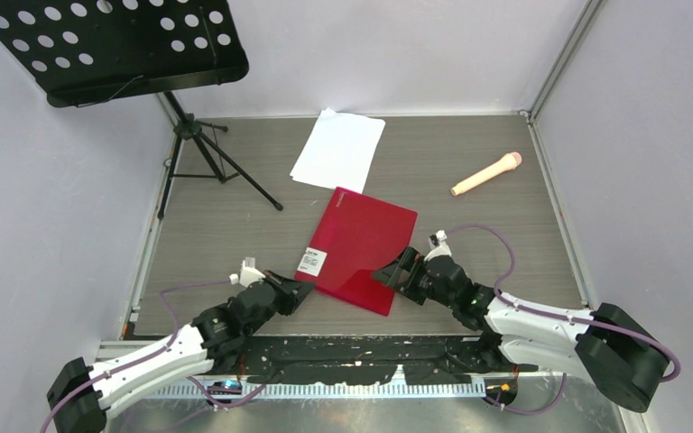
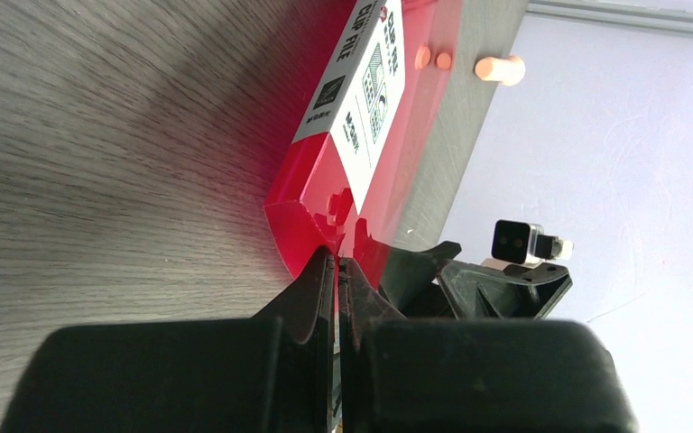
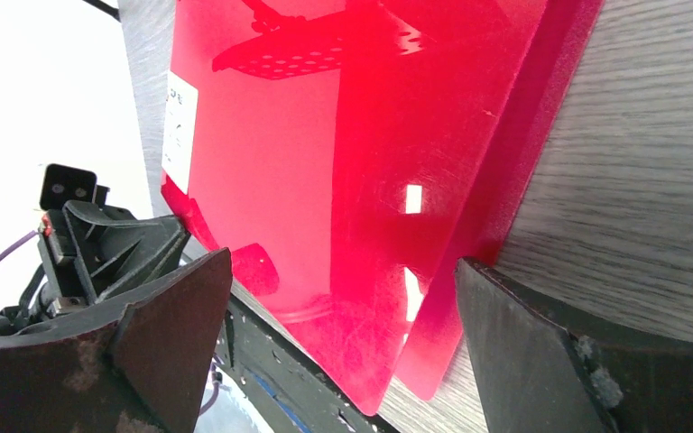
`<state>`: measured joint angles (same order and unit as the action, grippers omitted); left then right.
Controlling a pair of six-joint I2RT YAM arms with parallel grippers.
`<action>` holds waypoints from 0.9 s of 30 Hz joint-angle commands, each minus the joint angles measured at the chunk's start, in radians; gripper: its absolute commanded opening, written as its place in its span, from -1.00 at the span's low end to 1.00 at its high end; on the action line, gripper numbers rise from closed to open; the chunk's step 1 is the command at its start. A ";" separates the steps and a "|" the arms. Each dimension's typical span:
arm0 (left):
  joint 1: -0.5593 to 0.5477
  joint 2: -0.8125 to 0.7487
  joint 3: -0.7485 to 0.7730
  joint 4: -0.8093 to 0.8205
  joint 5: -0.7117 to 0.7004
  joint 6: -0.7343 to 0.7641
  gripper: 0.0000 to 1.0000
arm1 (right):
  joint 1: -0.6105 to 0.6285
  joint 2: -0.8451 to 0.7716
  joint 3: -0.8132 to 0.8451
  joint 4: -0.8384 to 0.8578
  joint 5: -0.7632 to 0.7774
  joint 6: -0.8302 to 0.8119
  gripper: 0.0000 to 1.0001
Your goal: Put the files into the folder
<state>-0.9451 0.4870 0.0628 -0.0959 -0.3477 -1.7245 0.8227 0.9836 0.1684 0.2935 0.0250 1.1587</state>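
The red folder (image 1: 361, 248) lies closed on the table, with its white label (image 1: 311, 262) toward the near left. The white files (image 1: 338, 149) lie beyond it, just touching its far corner. My left gripper (image 1: 300, 290) is at the folder's near left corner. In the left wrist view its jaws (image 2: 337, 257) are shut on the thin red edge of the folder (image 2: 325, 180). My right gripper (image 1: 395, 273) stands open at the near right corner. The right wrist view shows the folder (image 3: 343, 180) between the fingers (image 3: 343, 258), its two covers slightly apart there.
A black perforated music stand (image 1: 117, 45) hangs over the far left, its tripod legs (image 1: 207, 153) standing on the table. A pink microphone (image 1: 487, 173) lies at the far right. Black tape (image 1: 361, 356) runs along the table's near edge. Walls close in on three sides.
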 commanded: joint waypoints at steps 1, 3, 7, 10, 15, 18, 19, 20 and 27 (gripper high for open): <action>0.009 0.015 0.007 0.081 -0.001 0.008 -1.00 | -0.016 0.036 -0.018 0.148 -0.011 0.030 1.00; 0.011 0.019 0.006 0.086 0.002 0.010 -1.00 | -0.023 0.064 -0.031 0.207 -0.012 0.035 1.00; 0.012 0.023 0.008 0.086 0.007 0.015 -1.00 | -0.046 0.136 -0.069 0.372 -0.011 0.053 0.92; 0.015 0.020 0.010 0.073 0.017 0.019 -1.00 | -0.055 0.192 -0.085 0.502 -0.044 0.065 0.80; 0.016 0.014 0.027 -0.026 0.059 0.030 -1.00 | -0.057 0.266 -0.090 0.605 -0.033 0.065 0.24; 0.016 0.013 0.073 -0.179 0.121 0.101 -1.00 | -0.060 0.243 -0.081 0.569 -0.030 0.049 -0.30; 0.016 0.018 0.097 -0.234 0.145 0.148 -0.98 | -0.063 0.230 -0.075 0.523 -0.012 0.031 -0.60; 0.016 0.028 0.113 -0.276 0.170 0.199 -0.87 | -0.064 0.194 -0.055 0.481 -0.001 0.017 -0.73; 0.016 0.045 0.259 -0.491 0.231 0.547 0.00 | -0.065 -0.105 0.199 -0.273 0.127 -0.207 -0.89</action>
<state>-0.9318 0.5285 0.2096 -0.4313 -0.1497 -1.4139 0.7616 1.0256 0.2245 0.3954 0.0444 1.1027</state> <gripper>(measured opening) 0.426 0.063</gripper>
